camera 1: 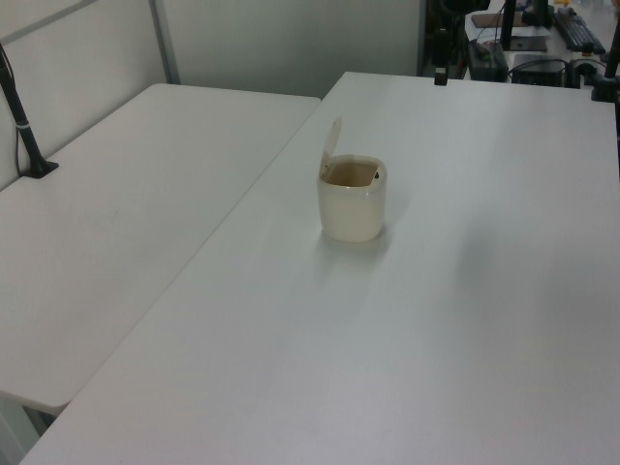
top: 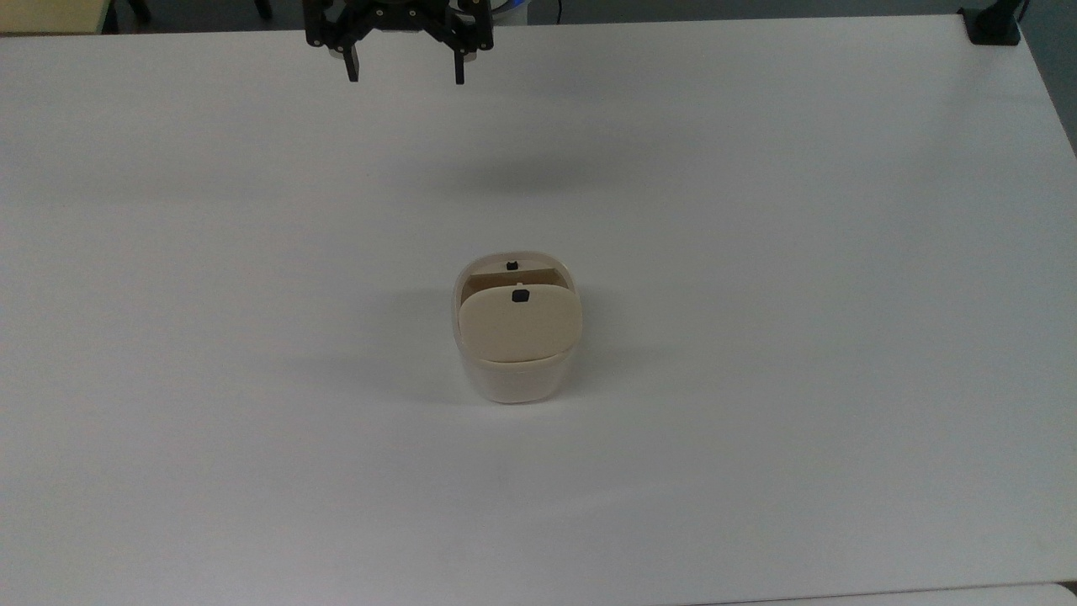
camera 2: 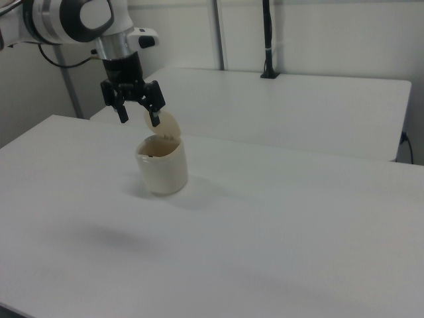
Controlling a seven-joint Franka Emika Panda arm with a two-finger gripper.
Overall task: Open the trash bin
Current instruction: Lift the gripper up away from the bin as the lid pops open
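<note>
Cream-white plastic marks the trash bin point(top: 515, 332), which stands near the middle of the white table point(top: 799, 252), a little toward six o'clock of centre in the top view. Its flat beige lid point(top: 520, 324) is already swung up on its hinge and stands nearly upright at the bin's six o'clock edge in the top view, the small black button point(top: 520, 295) showing near the lid's free edge; in the left view the lid point(camera 1: 332, 139) rises from the rim at about ten o'clock, and the tan inside of the bin lies uncovered. The gripper point(top: 405, 76) hangs well apart from the bin, up at the table's far edge at about eleven o'clock in the top view, its two black fingers spread wide with nothing between them. In the right view the gripper point(camera 2: 138, 118) appears at about eleven o'clock of the bin, fingers likewise spread, beneath the white arm point(camera 2: 73, 16). As I judge it, the opening itself is done: the lid is up and nothing holds it. What may be left is no more than the arm clearing off.
</note>
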